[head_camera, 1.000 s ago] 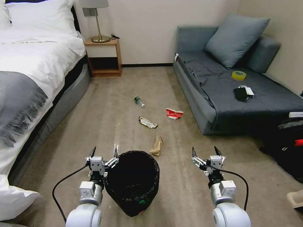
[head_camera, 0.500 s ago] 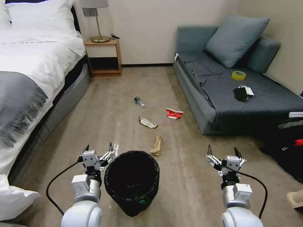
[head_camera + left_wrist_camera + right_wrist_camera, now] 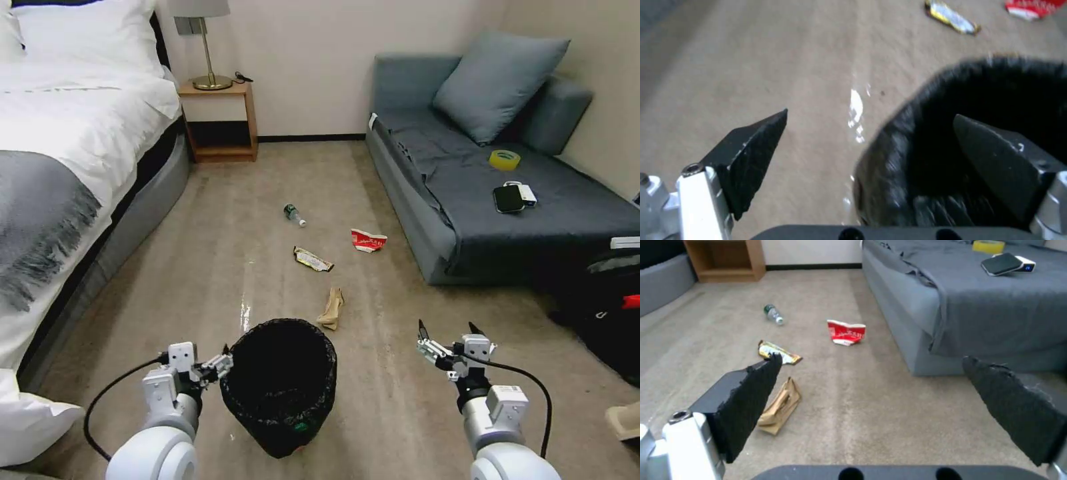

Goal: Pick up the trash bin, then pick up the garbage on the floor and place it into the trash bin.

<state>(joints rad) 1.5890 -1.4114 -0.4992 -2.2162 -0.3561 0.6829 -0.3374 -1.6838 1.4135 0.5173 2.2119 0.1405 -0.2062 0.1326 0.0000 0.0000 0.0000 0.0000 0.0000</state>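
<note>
Progress is at the very first step: the small round black trash bin lined with a crinkly black plastic bag (image 3: 279,383) stands upright on the tan carpet, not yet lifted. The left gripper (image 3: 200,365) sits at the bin's left rim with its fingers spread apart; in the left wrist view one finger is over the bin's mouth and the other over the carpet outside, so the rim lies between them, unclamped. The right gripper (image 3: 450,337) hangs well to the right of the bin, fingers apart and holding nothing. All the garbage lies beyond the bin: a crumpled tan paper (image 3: 331,309) just past its far rim, then a yellow-gold snack wrapper (image 3: 312,259), a red-and-white crumpled wrapper (image 3: 368,241) and, farthest, a small green bottle with a white cap (image 3: 294,215). Judging by this, gripping the bin and collecting all four pieces remain.
</note>
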